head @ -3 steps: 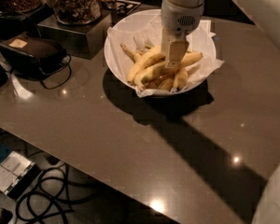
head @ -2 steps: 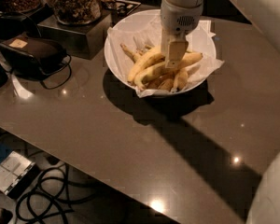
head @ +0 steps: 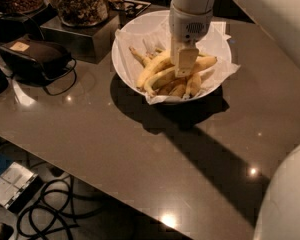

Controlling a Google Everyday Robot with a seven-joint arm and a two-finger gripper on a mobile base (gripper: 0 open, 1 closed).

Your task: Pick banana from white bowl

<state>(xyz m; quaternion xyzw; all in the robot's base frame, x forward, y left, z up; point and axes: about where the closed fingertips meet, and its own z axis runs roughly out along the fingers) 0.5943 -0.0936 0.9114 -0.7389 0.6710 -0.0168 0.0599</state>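
hanging inside the white bowl [head: 121, 59] on the desk [head: 140, 149], the pincer [head: 184, 66] sits at the banana [head: 162, 78], its grip impossible to tell; lifting out is not yet done.

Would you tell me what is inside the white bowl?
Crinkled paper lines the white bowl, holding the banana among smaller bananas. The gripper sits over the pile, covering the banana's middle; the bowl's bottom is hidden.
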